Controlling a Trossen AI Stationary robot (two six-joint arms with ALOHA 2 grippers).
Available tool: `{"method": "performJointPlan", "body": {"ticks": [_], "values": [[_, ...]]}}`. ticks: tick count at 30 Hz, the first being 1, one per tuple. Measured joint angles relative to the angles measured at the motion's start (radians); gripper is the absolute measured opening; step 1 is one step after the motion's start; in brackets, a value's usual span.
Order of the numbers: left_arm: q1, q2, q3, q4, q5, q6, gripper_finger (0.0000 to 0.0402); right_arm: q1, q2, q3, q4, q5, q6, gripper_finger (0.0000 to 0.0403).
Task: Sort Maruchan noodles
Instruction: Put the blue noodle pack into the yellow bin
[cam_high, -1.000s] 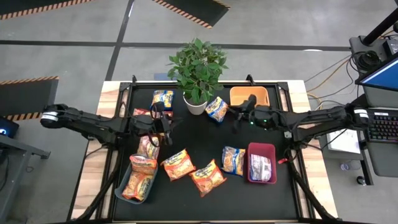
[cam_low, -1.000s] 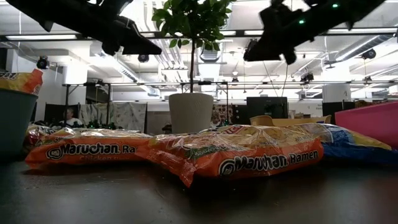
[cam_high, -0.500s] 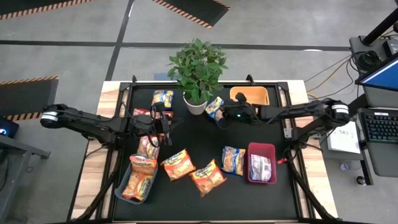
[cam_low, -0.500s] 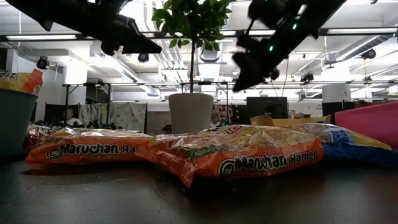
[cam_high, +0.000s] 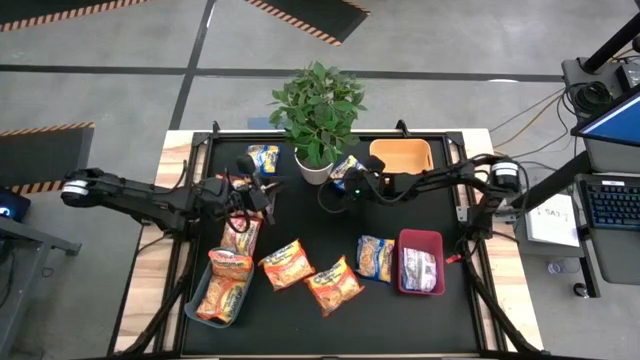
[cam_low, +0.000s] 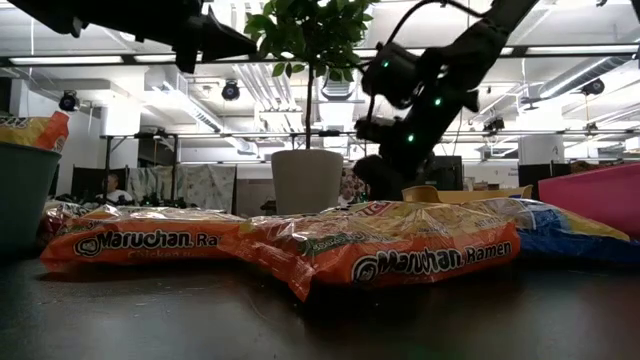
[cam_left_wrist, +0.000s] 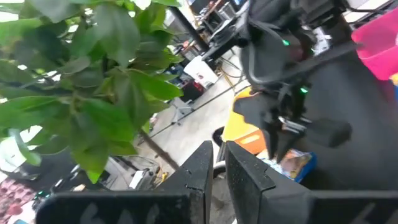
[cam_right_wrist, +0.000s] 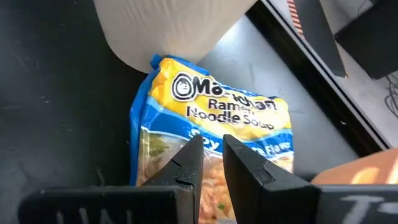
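Hovering over blue-and-yellow noodle packet (cam_right_wrist: 211, 134) beside white plant pot (cam_high: 314, 170): right gripper (cam_right_wrist: 210, 163), fingers nearly closed, empty. Left gripper (cam_left_wrist: 216, 168) raised near plant, fingers nearly closed, empty.

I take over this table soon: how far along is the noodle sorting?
Partly done. Orange packets fill the grey bin and one packet lies in the red bin. The right pincer hovers shut over a blue packet by the plant pot. About six packets lie loose; the orange bin looks empty.

Ten noodle packets (cam_high: 287, 263), three bins (cam_high: 401, 153), one potted plant (cam_high: 317, 110), two arms (cam_high: 140, 197)
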Motion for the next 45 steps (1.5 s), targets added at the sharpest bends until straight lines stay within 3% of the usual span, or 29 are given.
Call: {"method": "performJointPlan", "body": {"ticks": [8,20,30,36,41,45], "values": [[0.0,-0.003,0.0,-0.027,-0.012,-0.004,0.0024,0.003,0.058,0.065,-0.111,-0.013,0.084,0.0052],[-0.002,0.003,0.0,-0.037,-0.012,-0.011,0.0024,0.055,0.052,0.074,-0.154,-0.18,0.269,0.0052],[-0.002,0.003,0.0,-0.038,-0.012,-0.027,0.0024,0.184,0.006,0.071,-0.183,-0.31,0.441,0.0052],[-0.002,0.003,0.0,-0.038,-0.011,-0.027,0.0024,0.175,-0.109,0.122,-0.391,-0.271,0.494,0.0052],[-0.002,0.003,0.0,-0.04,-0.011,-0.027,0.0024,0.164,-0.139,0.109,-0.398,-0.128,0.467,0.0052],[-0.002,0.002,0.0,-0.045,-0.011,-0.027,0.0024,0.162,-0.1,0.082,-0.387,-0.104,0.488,0.0052]]}}
